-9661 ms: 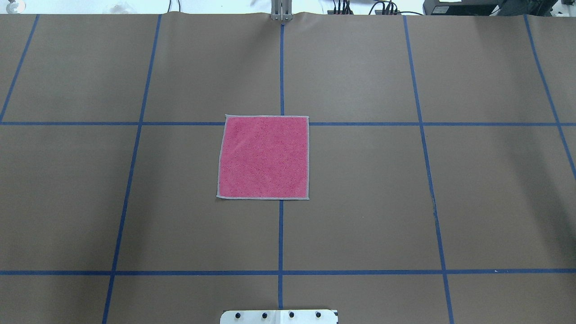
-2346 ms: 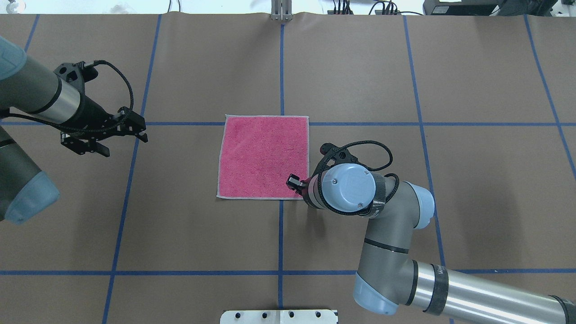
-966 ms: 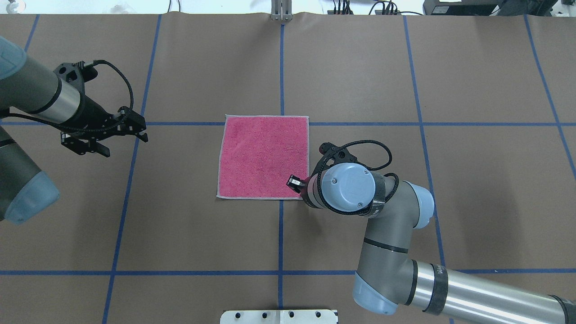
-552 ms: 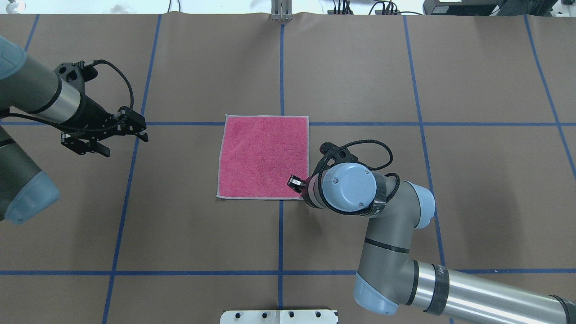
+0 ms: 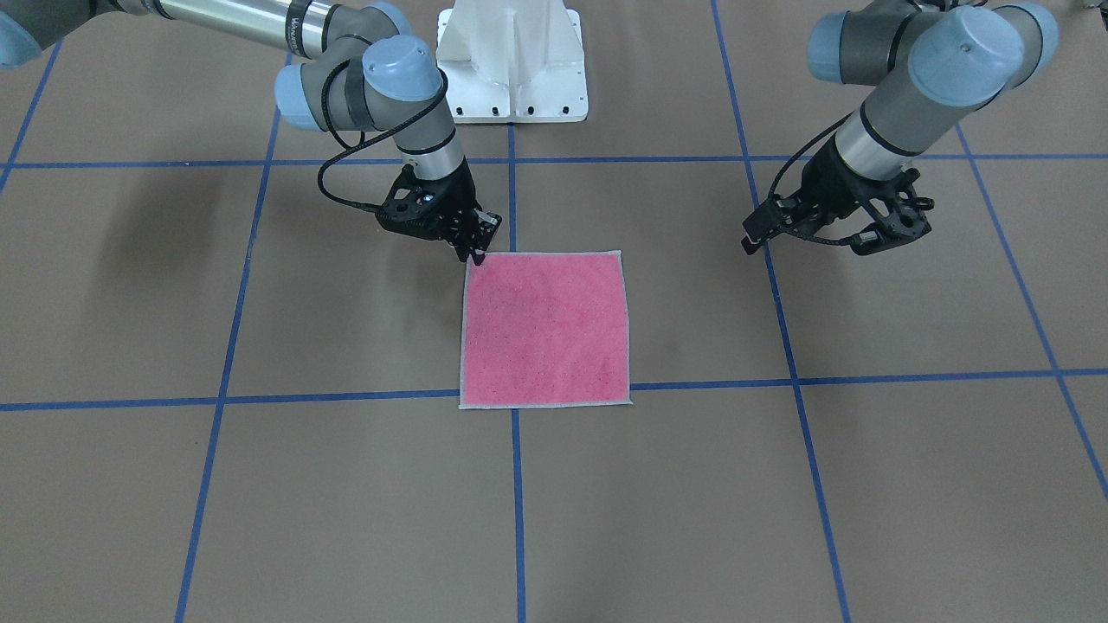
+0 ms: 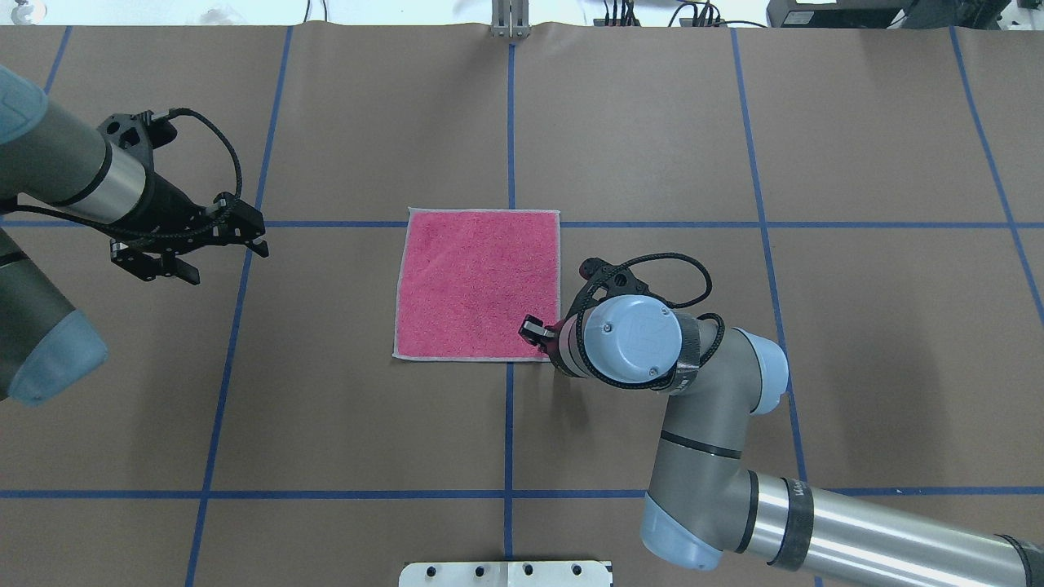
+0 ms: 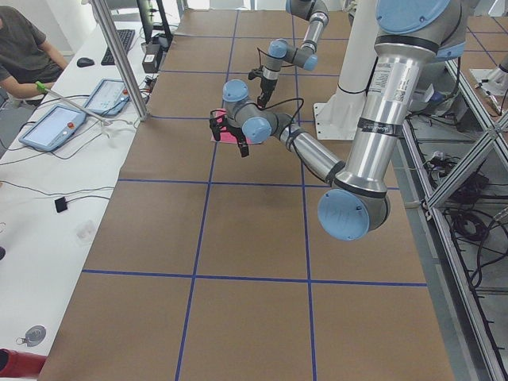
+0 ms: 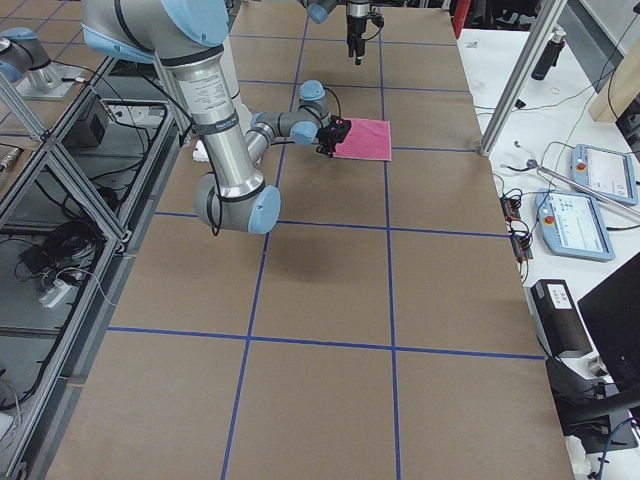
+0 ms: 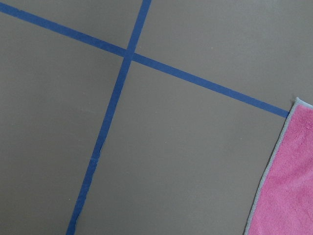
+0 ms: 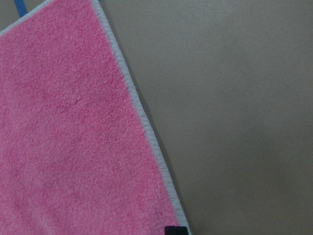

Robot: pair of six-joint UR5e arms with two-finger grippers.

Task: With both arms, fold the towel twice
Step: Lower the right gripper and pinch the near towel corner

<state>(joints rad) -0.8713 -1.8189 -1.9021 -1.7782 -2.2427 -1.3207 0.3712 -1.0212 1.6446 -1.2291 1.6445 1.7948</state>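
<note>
My right gripper (image 5: 479,251) sat at the towel's (image 5: 545,329) robot-side corner; closure unclear. Left gripper (image 5: 827,238) spread, well apart. Judged: pinch both corners before lifting.

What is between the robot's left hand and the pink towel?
Between the left gripper and the towel lies only bare brown table, crossed by blue tape lines. The overhead view shows it.

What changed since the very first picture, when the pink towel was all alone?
The right hand came in, moved down to the towel's near right corner and closed on it. The left hand came in from the left and stopped well short of the towel, open. In the last couple of seconds nothing visibly moved. The towel stayed flat, pink side up, in the same spot.
</note>
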